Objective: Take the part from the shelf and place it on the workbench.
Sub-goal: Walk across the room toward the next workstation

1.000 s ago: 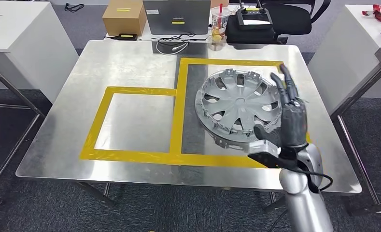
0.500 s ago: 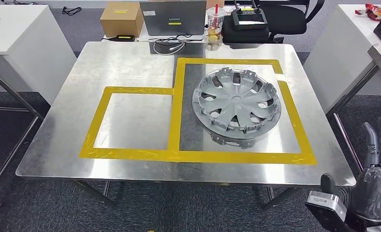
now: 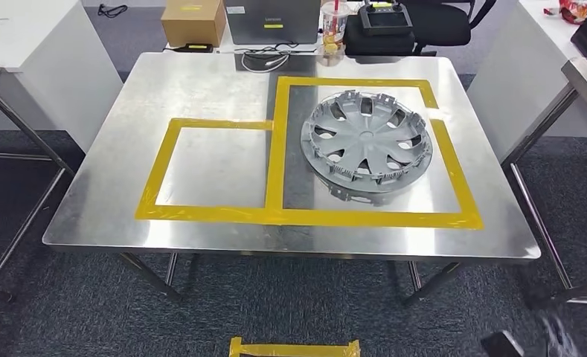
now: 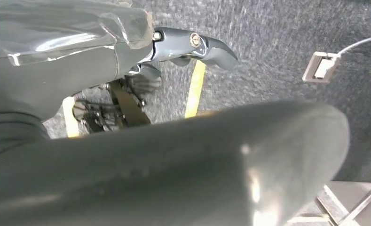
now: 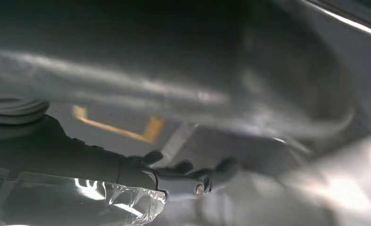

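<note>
1. The part (image 3: 366, 143), a grey wheel cover, lies flat on the tabletop (image 3: 201, 89), inside the larger of two yellow tape frames (image 3: 454, 167). Nothing touches it.
2. Change: one second ago the right robot hand stood against the part's near right rim with fingers spread; half a second ago it hung below the tabletop's near right corner, clear of the part. The part lies where it lay inside the frame. The whole picture has shifted, so the camera has moved.
3. Meaning: by the look of it, the placing is done and the robot is backing away.
4. Right robot hand (image 5: 174, 176): the right wrist view, heavily blurred, shows dark fingers (image 5: 221, 167) stretched out and holding nothing.
5. Left robot hand (image 4: 193, 44): the left wrist view shows it hanging over the carpet floor (image 4: 287, 28) and holding nothing; whether its fingers are apart cannot be told.
6. Surroundings: a smaller tape frame (image 3: 204, 171) lies left of the part. Beyond the far edge stand a cardboard box (image 3: 193, 21), a laptop (image 3: 271, 22), a drink cup (image 3: 333, 26) and a black controller (image 3: 383, 18).
7. Obstacles: nothing stands near the part.
</note>
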Controlling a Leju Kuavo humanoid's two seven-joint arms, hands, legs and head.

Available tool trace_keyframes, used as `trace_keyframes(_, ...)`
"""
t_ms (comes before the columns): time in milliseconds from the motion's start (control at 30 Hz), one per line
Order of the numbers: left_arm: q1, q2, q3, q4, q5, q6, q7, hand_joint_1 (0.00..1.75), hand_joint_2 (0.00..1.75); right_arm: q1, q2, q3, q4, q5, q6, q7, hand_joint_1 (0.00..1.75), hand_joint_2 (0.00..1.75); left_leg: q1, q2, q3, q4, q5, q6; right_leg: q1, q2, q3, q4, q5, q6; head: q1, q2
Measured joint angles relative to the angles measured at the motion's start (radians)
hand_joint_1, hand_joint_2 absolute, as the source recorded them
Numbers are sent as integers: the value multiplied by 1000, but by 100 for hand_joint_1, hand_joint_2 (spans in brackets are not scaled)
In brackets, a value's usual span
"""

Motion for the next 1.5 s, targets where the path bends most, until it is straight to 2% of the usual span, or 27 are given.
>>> trace_keyframes(67, 7, -6, 10, 0, -6, -3, 0, 0, 0, -20, 19, -74, 61, 90, 143, 49, 0, 0, 3, -1, -6, 6, -3, -12, -4, 1, -14, 0, 11, -14, 1, 0)
trace_keyframes(100, 11, -8, 14, 0, -11, -6, 0, 0, 0, -31, 26, -109, 92, 131, 249, 88, 0, 0, 5, -1, -13, 23, -28, -20, -7, 0, -22, -1, 20, -23, 0, 0)
trace_keyframes(167, 17, -11, 17, 0, -18, -12, 0, 0, 0, -40, 37, -167, 149, 179, 457, 157, 0, 0, 10, -2, -39, 113, -126, -34, -11, -4, -41, -1, 39, -34, -3, 0)
trace_keyframes(233, 20, -13, 17, 0, -22, -15, 0, 0, 0, -38, 43, -198, 193, 190, 547, 189, 0, 0, 14, -2, -60, 238, -207, -43, -11, -7, -65, 1, 58, -36, -4, 0)
trace_keyframes(267, 21, -13, 17, 0, -26, -18, 0, 0, 0, -37, 45, -205, 215, 192, 569, 205, 0, 0, 15, -2, -57, 274, -215, -45, -11, -6, -76, 3, 67, -35, -4, 0)
trace_keyframes(300, 21, -13, 17, 0, -30, -21, 0, 0, 0, -34, 42, -209, 239, 192, 593, 227, 0, 0, 16, -2, -37, 278, -200, -45, -10, -5, -87, 5, 76, -33, -5, 0)
trace_keyframes(367, 20, -13, 16, 0, -38, -26, 0, 0, 0, -25, 31, -207, 293, 194, 660, 276, 0, 0, 16, -3, 54, 181, -148, -37, -8, -4, -104, 9, 91, -27, -4, 0)
trace_keyframes(433, 21, -11, 16, 0, -45, -26, 0, 0, 0, -21, 22, -202, 354, 195, 680, 319, 0, 0, 13, -5, 155, 35, -138, -24, -4, -4, -115, 12, 105, -19, -4, 0)
trace_keyframes(467, 21, -11, 16, 0, -51, -25, 0, 0, 0, -26, 20, -200, 392, 195, 659, 346, 0, 0, 10, -6, 183, -13, -145, -17, -4, -4, -118, 11, 112, -13, -3, 0)
trace_keyframes(500, 21, -12, 15, 0, -58, -24, 0, 0, 0, -33, 18, -197, 432, 195, 626, 375, 0, 0, 6, -5, 191, -34, -151, -11, -5, -4, -121, 10, 121, -6, -4, 0)
trace_keyframes(567, 20, -14, 15, 0, -68, -23, 0, 0, 0, -51, 13, -195, 510, 195, 562, 424, 0, 0, 4, 0, 178, -43, -134, 3, -6, -3, -129, 10, 132, 4, -5, 0)
trace_keyframes(633, 18, -18, 14, 0, -75, -18, 0, 0, 0, -70, 8, -195, 576, 196, 527, 441, 0, 87, 7, 5, 154, -53, -107, 20, -7, -3, -152, 51, 89, 0, -1, 0)
trace_keyframes(700, 18, -24, 12, 0, -84, 5, 8, 0, 87, -97, -5, -197, 653, 195, 485, 444, 0, 175, 8, 9, 123, -55, -84, 27, -9, -3, -192, 169, -1, -8, 3, 0)
trace_keyframes(733, 17, -26, 11, 0, -88, 28, 22, 0, 131, -112, -15, -200, 697, 194, 455, 444, 0, 175, 8, 10, 109, -55, -73, 26, -11, -3, -210, 236, -31, -6, 5, 0)
trace_keyframes(767, 17, -29, 10, 0, -91, 53, 43, 0, 175, -127, -26, -204, 744, 192, 420, 444, 0, 175, 7, 13, 94, -54, -62, 25, -12, -3, -217, 290, -41, 2, 5, 0)
trace_keyframes(800, 16, -31, 10, -1, -93, 73, 66, 0, 175, -142, -40, -208, 795, 191, 382, 441, 0, 175, 7, 15, 81, -52, -51, 23, -14, -3, -210, 313, -28, 14, 5, 0)
trace_keyframes(833, 15, -34, 12, -4, -97, 88, 88, 0, 175, -155, -56, -209, 847, 186, 344, 436, 0, 175, 7, 17, 69, -49, -41, 21, -17, -3, -184, 298, -2, 27, 5, 0)
trace_keyframes(867, 12, -36, 15, -9, -107, 97, 106, 0, 175, -165, -72, -208, 895, 176, 309, 430, 0, 175, 8, 17, 56, -44, -33, 17, -19, -4, -139, 243, 23, 35, 5, 0)
trace_keyframes(933, 8, -40, 29, -22, -138, 106, 128, 0, 87, -180, -99, -195, 975, 145, 261, 421, 0, 87, 5, 16, 33, -25, -22, 9, -19, -4, -29, 84, 25, 31, 6, 0)
trace_keyframes(1000, 6, -42, 49, -33, -177, 116, 145, 0, 0, -189, -115, -177, 1030, 104, 237, 420, 0, 0, 4, 16, 19, -11, -14, -3, -13, -4, 19, -5, -3, 13, 6, 0)
trace_keyframes(1100, 9, -46, 85, -47, -236, 132, 167, 0, 0, -192, -128, -145, 1087, 42, 211, 420, 0, 0, 11, 14, 9, 5, -16, -22, -14, -6, 9, -12, 2, -13, 6, 0)
trace_keyframes(1167, 16, -50, 113, -53, -276, 144, 182, 0, 0, -192, -135, -119, 1110, -1, 194, 421, 0, 0, 16, 10, -19, 79, -80, -34, -16, -9, -1, -13, 15, -29, 3, 0)
trace_keyframes(1233, 24, -51, 142, -57, -315, 155, 196, 0, 0, -193, -141, -90, 1124, -44, 177, 421, 0, 0, 18, 9, -63, 213, -163, -43, -13, -10, -14, -10, 26, -34, 1, 0)
trace_keyframes(1300, 35, -53, 173, -59, -354, 166, 211, 0, 0, -195, -146, -60, 1133, -87, 160, 424, 0, 0, 19, 8, -72, 282, -188, -44, -10, -10, -27, -4, 35, -33, 1, 0)
trace_keyframes(1333, 42, -54, 188, -59, -374, 172, 218, 0, 0, -197, -148, -45, 1136, -108, 152, 425, 0, 0, 18, 8, -49, 259, -172, -41, -8, -9, -31, 0, 38, -32, 1, 0)
trace_keyframes(1433, 59, -54, 235, -60, -434, 189, 239, 0, 0, -206, -152, 3, 1141, -173, 127, 428, 0, 0, 13, 1, 76, 62, -108, -16, -2, -7, -38, 9, 41, -27, 2, 0)
trace_keyframes(1500, 68, -54, 269, -61, -475, 200, 254, 0, 0, -213, -154, 36, 1145, -217, 110, 430, 0, 0, 6, -3, 104, 5, -99, -3, -3, -7, -46, 11, 48, -16, 2, 0)
